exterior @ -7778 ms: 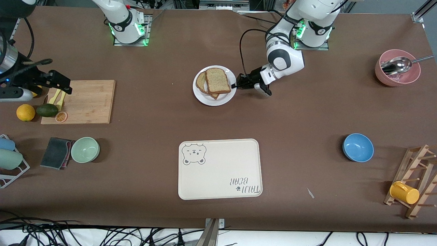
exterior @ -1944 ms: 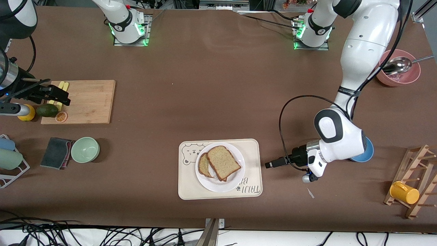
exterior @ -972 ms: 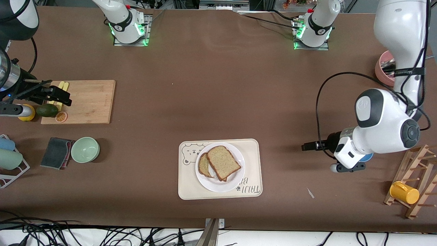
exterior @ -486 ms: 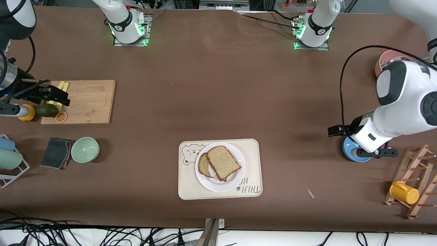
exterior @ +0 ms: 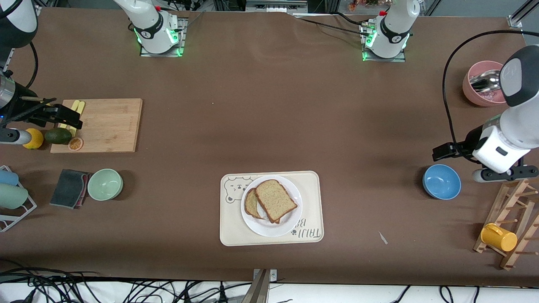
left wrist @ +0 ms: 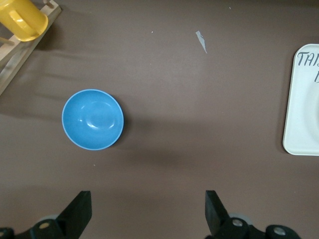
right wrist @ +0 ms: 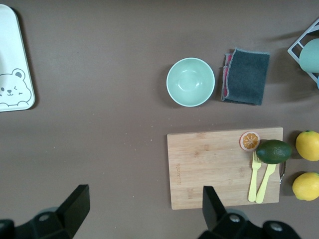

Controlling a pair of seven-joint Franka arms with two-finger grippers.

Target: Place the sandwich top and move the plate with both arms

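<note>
The white plate point(exterior: 290, 227) rests on the cream bear-print tray point(exterior: 236, 231), near the front camera. On the plate the sandwich top point(exterior: 276, 200) lies tilted over a lower bread slice point(exterior: 252, 204), which peeks out from beneath. My left gripper point(exterior: 441, 152) point(left wrist: 147, 214) hangs open and empty over bare table beside the blue bowl point(exterior: 441, 182) point(left wrist: 92, 119), well away from the plate. My right gripper point(exterior: 63, 116) point(right wrist: 144, 206) is open and empty over the edge of the wooden cutting board point(exterior: 105, 125) point(right wrist: 214, 167) at the right arm's end.
At the right arm's end are a green bowl point(exterior: 105, 184) point(right wrist: 190, 82), a grey cloth point(exterior: 69, 188), an avocado point(exterior: 58, 135), lemons point(right wrist: 309, 144) and a yellow fork and knife. At the left arm's end stand a pink bowl with a spoon point(exterior: 484, 86) and a wooden rack with a yellow cup point(exterior: 499, 237).
The left arm has swung up and away from the tray toward its own end of the table, to beside the blue bowl. Plate and bread stay put. The right gripper has barely shifted.
</note>
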